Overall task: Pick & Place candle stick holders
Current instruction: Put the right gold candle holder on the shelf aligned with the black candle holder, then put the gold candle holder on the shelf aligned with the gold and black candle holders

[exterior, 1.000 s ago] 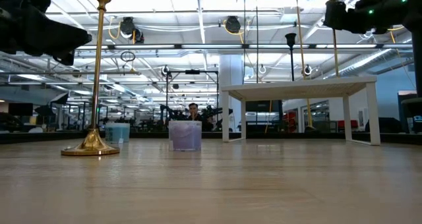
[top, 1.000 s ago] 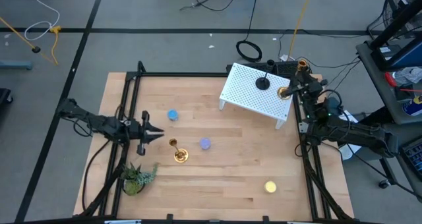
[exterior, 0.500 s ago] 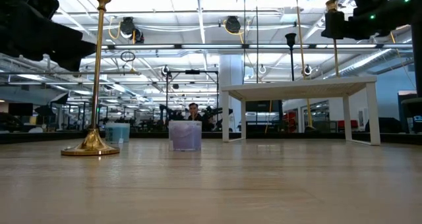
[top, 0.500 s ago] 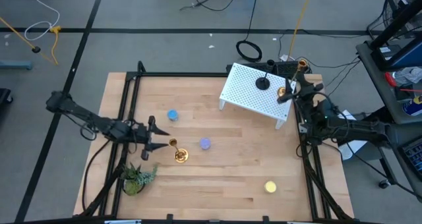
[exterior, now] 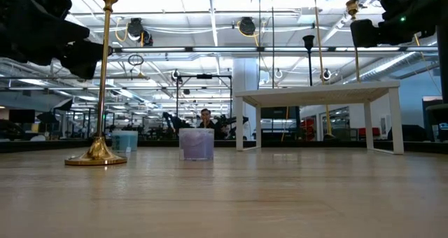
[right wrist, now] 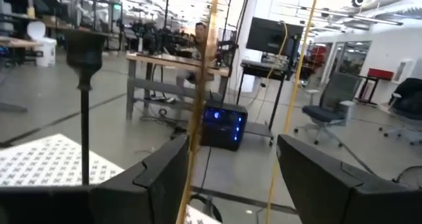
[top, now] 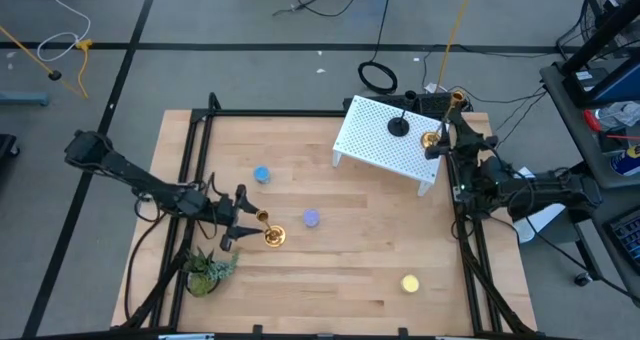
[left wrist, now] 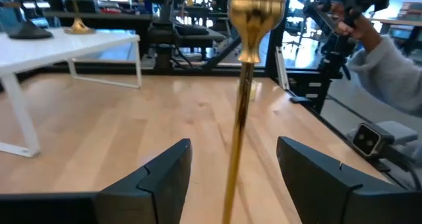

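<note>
1. Left claw [top: 245, 218]: at table's 8 o'clock, fingers spread wide either side of the brass holder [top: 271, 233]'s stem, not yet pinching. Step judged: approach to grasp. Next move calls for closing squarely on the slim stem without tipping it.
2. Plant [top: 207, 268]: just beside the left arm at 7 o'clock; limits room that way.
3. Lilac holder [top: 311, 218], blue holder [top: 262, 175], yellow holder [top: 409, 283]: well apart on the table [top: 350, 270]; lilac near the middle.
4. White stand [top: 385, 140]: at 1 o'clock, carrying the black holder [top: 398, 126].
5. Right claw [top: 440, 140]: at the stand's right edge, parted around the second brass holder [top: 431, 138], no grip seen. Table edge and frame close behind.
</note>
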Action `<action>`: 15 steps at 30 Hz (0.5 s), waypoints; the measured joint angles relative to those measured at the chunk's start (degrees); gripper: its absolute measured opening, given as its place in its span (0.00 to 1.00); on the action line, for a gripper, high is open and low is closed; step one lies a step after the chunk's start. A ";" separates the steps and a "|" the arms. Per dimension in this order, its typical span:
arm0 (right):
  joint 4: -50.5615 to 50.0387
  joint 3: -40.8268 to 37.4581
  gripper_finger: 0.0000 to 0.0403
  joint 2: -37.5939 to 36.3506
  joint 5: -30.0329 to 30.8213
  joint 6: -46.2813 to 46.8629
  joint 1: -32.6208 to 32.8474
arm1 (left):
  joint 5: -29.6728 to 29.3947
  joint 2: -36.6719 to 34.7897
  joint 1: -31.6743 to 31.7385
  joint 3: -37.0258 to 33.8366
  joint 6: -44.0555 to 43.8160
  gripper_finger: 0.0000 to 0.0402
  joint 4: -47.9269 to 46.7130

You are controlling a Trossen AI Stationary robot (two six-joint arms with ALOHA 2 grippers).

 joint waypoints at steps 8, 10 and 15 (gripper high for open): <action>0.02 0.02 0.56 0.00 4.58 0.20 8.19 | -0.79 10.14 -0.02 6.25 3.92 0.56 1.04; 0.05 0.02 0.56 0.00 6.00 -0.14 9.93 | -1.06 12.08 -0.01 7.38 4.46 0.56 1.00; 0.46 0.02 0.56 0.00 9.23 -2.03 12.85 | -1.19 15.19 -0.02 8.18 4.04 0.54 0.98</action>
